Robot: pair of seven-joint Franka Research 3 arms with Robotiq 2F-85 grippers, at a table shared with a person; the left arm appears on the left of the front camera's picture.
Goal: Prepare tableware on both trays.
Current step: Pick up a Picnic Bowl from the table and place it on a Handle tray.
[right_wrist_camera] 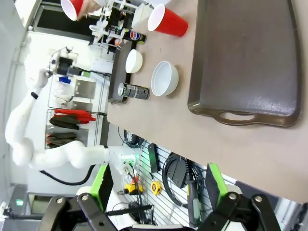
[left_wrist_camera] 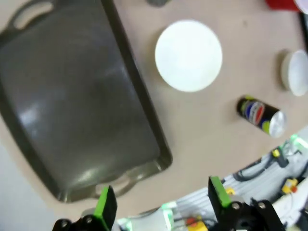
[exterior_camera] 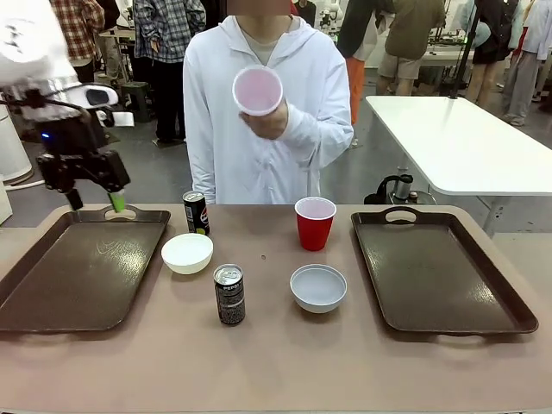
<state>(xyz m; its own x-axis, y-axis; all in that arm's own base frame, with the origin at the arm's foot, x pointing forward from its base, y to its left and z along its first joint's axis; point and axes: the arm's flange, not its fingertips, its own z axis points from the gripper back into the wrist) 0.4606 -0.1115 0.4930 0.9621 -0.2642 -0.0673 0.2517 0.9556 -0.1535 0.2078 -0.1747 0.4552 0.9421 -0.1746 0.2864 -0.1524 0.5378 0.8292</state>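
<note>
Pepsi can point(exterior_camera: 228, 294) upright near white bowl point(exterior_camera: 318, 287) (left claw point(exterior_camera: 97, 205) agape)

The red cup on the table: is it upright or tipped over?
Upright: the red cup stands on its base, open mouth up, pale inside showing.

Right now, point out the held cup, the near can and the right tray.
held cup point(exterior_camera: 257, 90): front view, white inside.
near can point(exterior_camera: 229, 300): front view, black side.
right tray point(exterior_camera: 435, 267): front view, bare floor.
</note>
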